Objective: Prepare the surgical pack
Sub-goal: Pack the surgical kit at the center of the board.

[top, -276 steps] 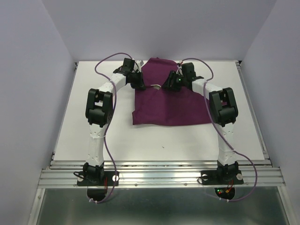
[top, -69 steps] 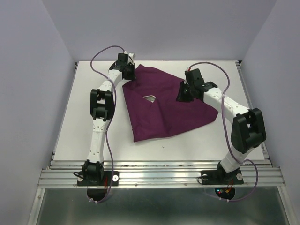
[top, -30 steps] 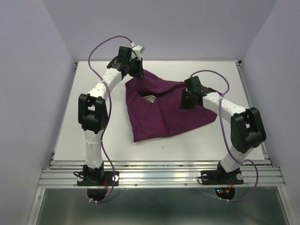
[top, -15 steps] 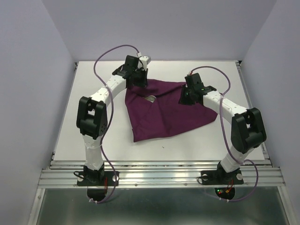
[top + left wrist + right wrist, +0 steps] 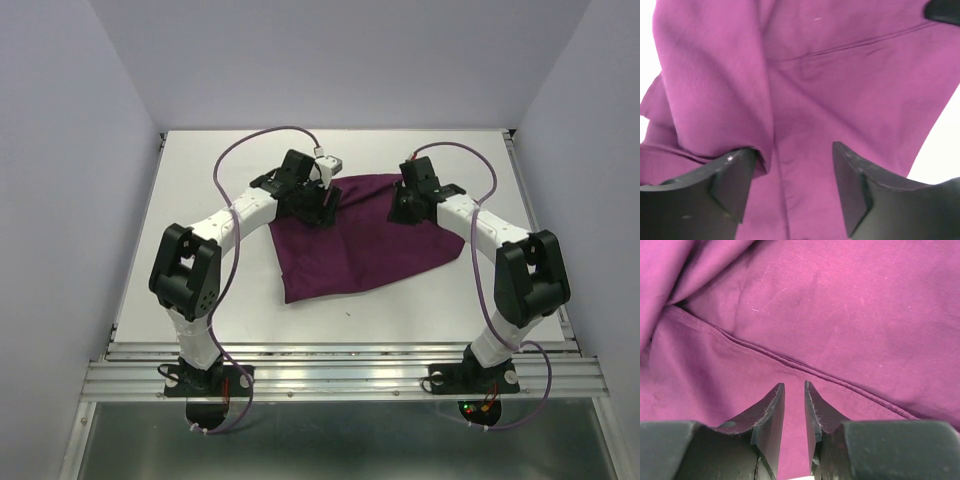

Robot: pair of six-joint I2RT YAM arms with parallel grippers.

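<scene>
**From above:** The plum-purple cloth (image 5: 365, 250) lies crumpled and folded over itself into a rough triangle at the middle of the white table (image 5: 190, 200). Its far edge is bunched between the two arms. The left gripper (image 5: 322, 204) hangs over the cloth's far-left part and the right gripper (image 5: 405, 207) over its far-right part, both close above the fabric. From this height neither claw's jaws can be read, and no tray, instruments or gauze can be seen.

**Left wrist:** The left gripper (image 5: 794, 152) stands wide open just above the cloth (image 5: 850, 75), with nothing clamped between its fingers (image 5: 732, 185). A rolled fold of fabric lies against the inner side of the finger on the left of the picture. A stitched hem crosses the fabric farther off, and bare table (image 5: 946, 145) shows at the right edge.

**Right wrist:** The right gripper (image 5: 793, 385) has its fingers (image 5: 771, 412) drawn almost together, leaving only a thin slit. The cloth (image 5: 865, 305) fills the whole picture, and its hem (image 5: 790, 362) runs just beyond the fingertips. Whether the tips nip the fabric or only rest at its surface cannot be told.
</scene>
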